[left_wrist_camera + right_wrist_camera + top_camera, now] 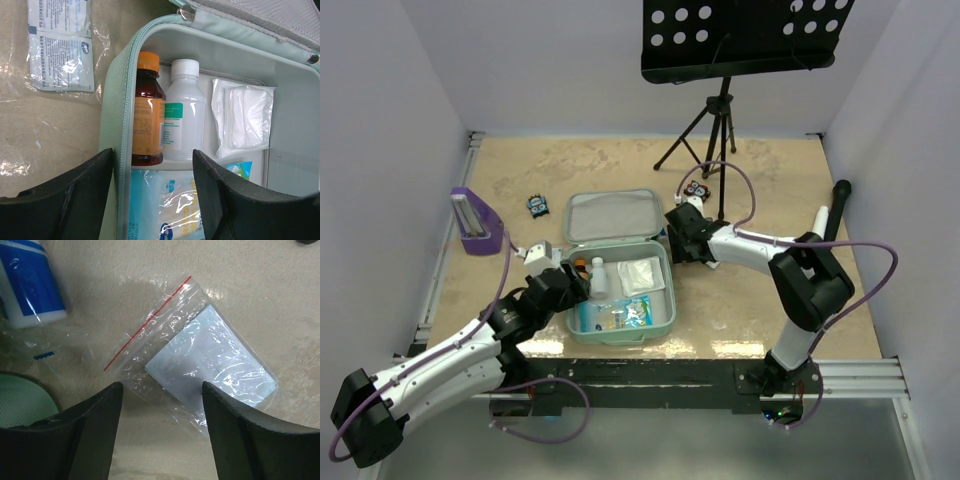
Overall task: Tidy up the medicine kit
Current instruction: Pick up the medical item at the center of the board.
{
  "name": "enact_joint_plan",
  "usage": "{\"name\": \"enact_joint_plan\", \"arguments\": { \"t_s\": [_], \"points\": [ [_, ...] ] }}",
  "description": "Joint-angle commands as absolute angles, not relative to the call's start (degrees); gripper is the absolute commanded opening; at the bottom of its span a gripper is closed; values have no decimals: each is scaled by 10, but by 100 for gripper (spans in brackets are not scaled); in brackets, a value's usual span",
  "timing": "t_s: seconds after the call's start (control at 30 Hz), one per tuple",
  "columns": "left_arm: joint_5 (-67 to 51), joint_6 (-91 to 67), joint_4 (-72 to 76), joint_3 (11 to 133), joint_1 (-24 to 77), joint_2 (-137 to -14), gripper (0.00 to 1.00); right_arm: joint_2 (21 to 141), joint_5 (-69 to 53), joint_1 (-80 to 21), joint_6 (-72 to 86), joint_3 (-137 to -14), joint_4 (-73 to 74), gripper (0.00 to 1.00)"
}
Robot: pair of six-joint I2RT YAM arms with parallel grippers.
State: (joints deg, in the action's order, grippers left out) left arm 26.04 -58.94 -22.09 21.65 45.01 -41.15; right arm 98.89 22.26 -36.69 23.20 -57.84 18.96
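Medicine kit (672,295) lies open near the front edge of the counter (780,190), just left of the right tool (161,390), which hangs spread over a clear zip bag (210,360) lying slantwise, while the left tool (152,155), also spread, straddles the kit's left wall.

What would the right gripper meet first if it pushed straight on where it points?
Probably the clear zip bag with the pale sachet, lying flat on the table just ahead of the open right gripper.
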Motion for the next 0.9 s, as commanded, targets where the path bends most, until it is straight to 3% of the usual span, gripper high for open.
{"name": "enact_joint_plan", "arguments": {
  "t_s": [0.0, 0.23, 0.4, 0.57, 0.77, 0.87],
  "points": [
    [244, -589, -191, 212, 448, -406, 68, 999, 262, -366, 236, -612, 194, 68],
    [244, -585, -196, 212, 448, -404, 69, 1001, 230, -329, 243, -594, 183, 61],
    [243, -587, -192, 205, 448, -400, 68, 988, 185, -294, 242, -570, 163, 49],
    [239, -586, -191, 208, 448, -404, 68, 983, 167, -293, 247, -550, 150, 33],
    [236, -586, -187, 205, 448, -406, 68, 946, 164, -293, 255, -538, 153, 2],
    [236, -586, -186, 207, 448, -409, 69, 898, 170, -293, 259, -538, 163, 0]
  ]
}}
